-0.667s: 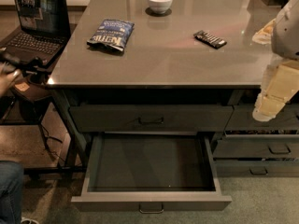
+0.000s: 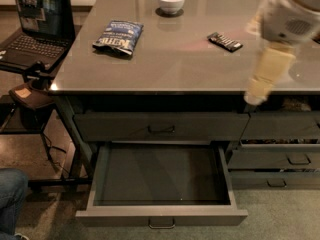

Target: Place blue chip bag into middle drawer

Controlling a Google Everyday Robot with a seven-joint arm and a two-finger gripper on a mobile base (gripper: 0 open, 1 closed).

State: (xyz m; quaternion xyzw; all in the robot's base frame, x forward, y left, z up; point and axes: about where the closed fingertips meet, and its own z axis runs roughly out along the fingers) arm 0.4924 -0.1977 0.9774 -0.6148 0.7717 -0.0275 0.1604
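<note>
At the far left a laptop (image 2: 37,21) is set on a side stand, out of the way of the work. The blue chip bag (image 2: 118,36) lies flat on the left part of the countertop (image 2: 175,66), well apart from the white bowl (image 2: 171,1) near the back. Below, the middle drawer (image 2: 200,215) is pulled out, so the step in hand is judged to be the reach for the bag. Further right a black candy bar (image 2: 225,41) lies on the top and should be left untouched. The gripper (image 2: 254,95) hangs at the right, by the countertop's front edge, pointing down and well apart from the bag; it is open. It would best be carried left above the candy bar and lowered over the bag's middle. The bag should be pinched across its narrower width, firmly since crinkly film may slip, and lifted clear before being taken to the drawer.
</note>
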